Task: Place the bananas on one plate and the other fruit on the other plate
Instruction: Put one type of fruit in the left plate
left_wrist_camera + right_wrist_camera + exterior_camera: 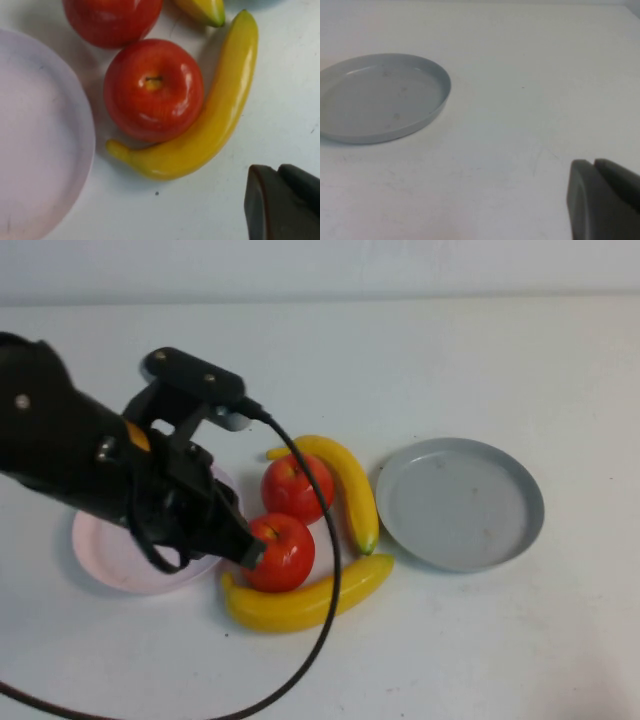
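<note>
Left gripper (252,552) has its jaws together, empty, well above the near red apple (283,551). Right gripper (602,200) is off right, jaws shut too. Plain white surface (500,640). Near banana (308,600) lies left-right; far banana (348,488) runs near-far. Pink plate (110,558) left, grey plate (460,503) right, both bare.

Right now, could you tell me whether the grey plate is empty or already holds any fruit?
Empty. The grey plate shows only its bare, speckled surface; both bananas and both apples lie on the table beside it.

No text, label, brand, number or sign can be read anywhere here.
</note>
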